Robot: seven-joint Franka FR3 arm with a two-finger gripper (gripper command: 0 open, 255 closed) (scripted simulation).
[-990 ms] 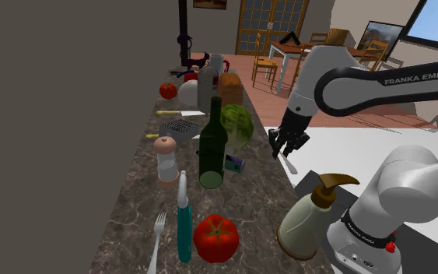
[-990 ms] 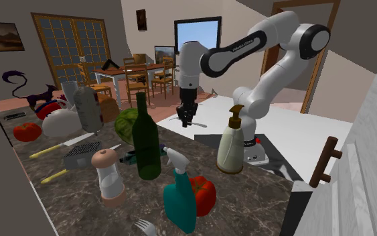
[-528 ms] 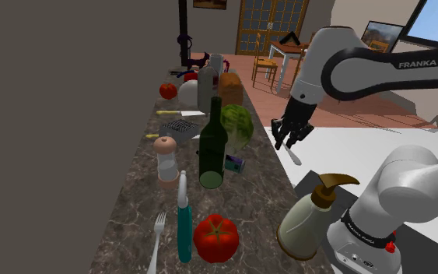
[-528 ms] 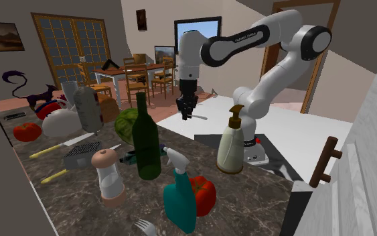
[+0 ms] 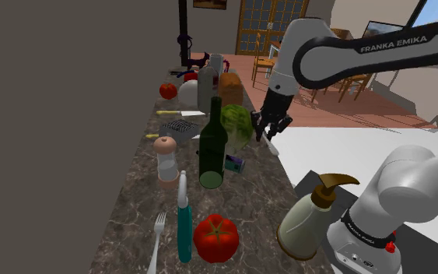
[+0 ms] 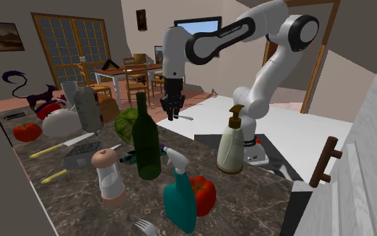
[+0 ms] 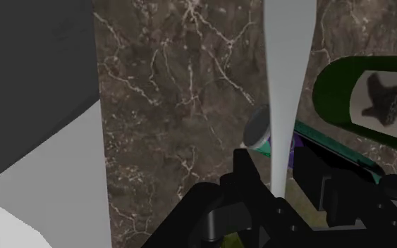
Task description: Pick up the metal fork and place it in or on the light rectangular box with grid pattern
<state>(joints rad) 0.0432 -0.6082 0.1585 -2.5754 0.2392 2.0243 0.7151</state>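
Just past the cabbage (image 5: 236,126), over the marbled counter (image 5: 250,191), the gripper (image 5: 270,134) has moved toward the shoulder view's left, off the white surface. Its fingers pinch the fork (image 7: 286,63), a slim, pale grey utensil.

A home kitchen: marble counter (image 5: 257,194) with wine bottle (image 5: 212,149), tomato (image 5: 215,237); dining table (image 6: 122,70) beyond.

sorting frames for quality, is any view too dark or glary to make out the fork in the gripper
Shoulder view: dim wall and dark counter, yet the pale fork shows under the gripper. Second exterior view: evenly lit, fork faint against the white worktop. Wrist view: no glare or blur, fork crisp against the counter.
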